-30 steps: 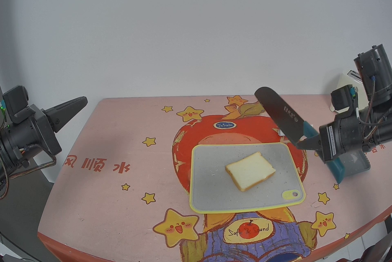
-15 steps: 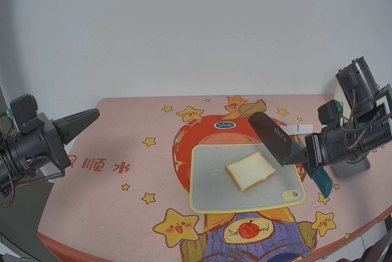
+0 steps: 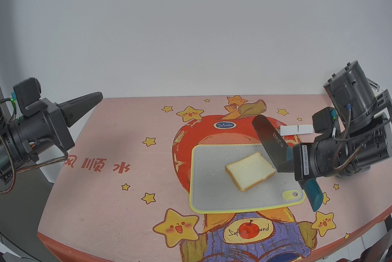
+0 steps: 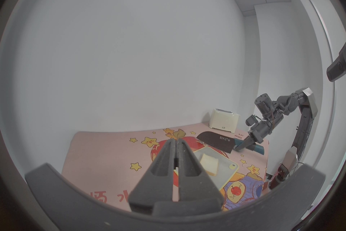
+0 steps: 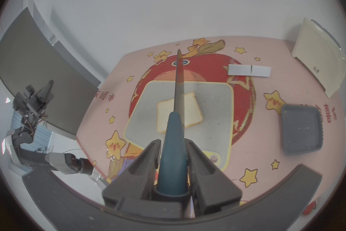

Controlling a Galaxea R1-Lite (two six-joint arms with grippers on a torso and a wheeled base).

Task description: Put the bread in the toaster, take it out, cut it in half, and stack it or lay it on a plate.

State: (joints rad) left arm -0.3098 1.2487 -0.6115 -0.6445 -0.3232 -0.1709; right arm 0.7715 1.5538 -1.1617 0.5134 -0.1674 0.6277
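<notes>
A slice of white bread point(image 3: 250, 171) point(image 5: 180, 112) point(image 4: 209, 164) lies flat on the grey, yellow-rimmed cutting board point(image 3: 212, 189) point(image 5: 216, 105) at the table's middle. My right gripper point(image 3: 300, 171) point(image 5: 172, 145) is shut on the teal handle of a dark-bladed knife point(image 3: 271, 142) point(image 5: 178, 87) point(image 4: 220, 141). The blade hangs edge-down just above the bread's right side, pointing toward the far edge. My left gripper point(image 3: 87, 101) point(image 4: 176, 159) hovers shut and holding nothing above the table's left edge. The cream toaster point(image 5: 319, 62) point(image 4: 224, 120) stands at the far right corner.
A grey square plate point(image 5: 302, 129) sits on the table right of the board, below the right arm. A white strip point(image 3: 297, 129) point(image 5: 249, 70) lies behind the board. The table's left half is bare patterned cloth.
My right gripper has carried the knife down and leftward, from high at the right to just over the bread. The left arm has shifted slightly toward the table.
</notes>
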